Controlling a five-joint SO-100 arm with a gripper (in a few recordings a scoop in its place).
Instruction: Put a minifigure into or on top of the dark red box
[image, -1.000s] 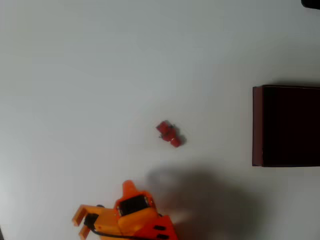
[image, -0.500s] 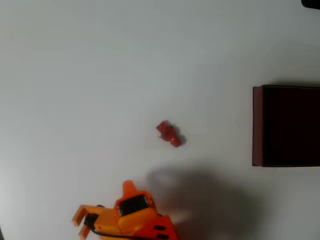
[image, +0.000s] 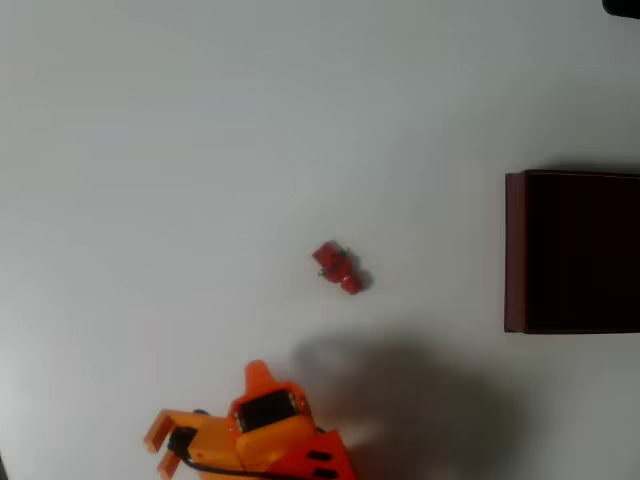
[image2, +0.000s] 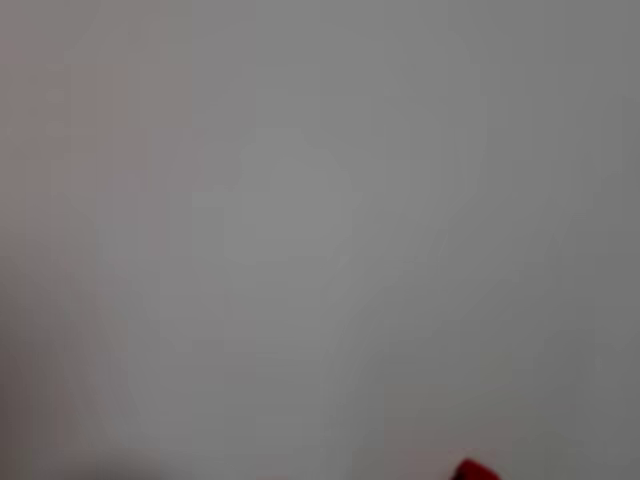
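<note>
table (image: 200, 150): plain white | on it: minifigure (image: 338, 268) mid-surface; dark red box (image: 515, 250) at right edge, well apart

Mostly plastic-looking things on a smooth matt table.
Table (image: 200, 150) pale, matt, even, no grain or weave. Minifigure (image: 338, 267) bright red, looks like slightly glossy plastic. Box (image: 515, 250) maroon walls, thin and matt, material unclear. Hand (image: 165, 445) orange plastic, dull sheen, black parts.
</note>
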